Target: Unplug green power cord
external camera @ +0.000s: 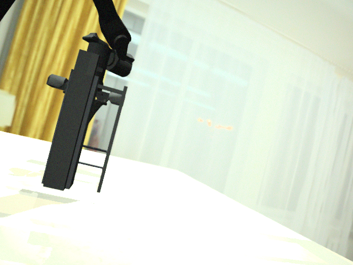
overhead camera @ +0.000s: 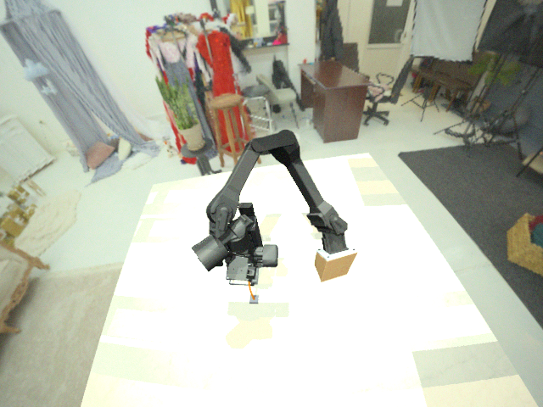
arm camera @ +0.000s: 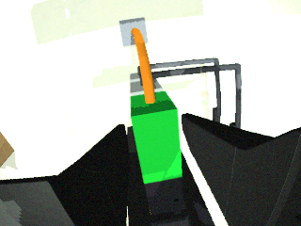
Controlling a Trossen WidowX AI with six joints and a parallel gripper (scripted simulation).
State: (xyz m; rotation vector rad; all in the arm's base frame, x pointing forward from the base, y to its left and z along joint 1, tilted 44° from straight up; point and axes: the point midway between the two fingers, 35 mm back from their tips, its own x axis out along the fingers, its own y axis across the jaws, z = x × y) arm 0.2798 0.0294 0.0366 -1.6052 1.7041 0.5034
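The green plug shows in the wrist view, in front of the dark power strip; contact between them cannot be made out. In the exterior view the strip stands tall and black, and hides the plug. An orange cord runs from the plug to a small grey square on the table. My gripper is partly open, its fingers on either side of the plug, with narrow gaps showing at both sides. Its body hides the plug in the top view.
A thin dark bar frame stands beside the strip. My arm rises from a brown block at the right in the top view. The white table lies beneath everything.
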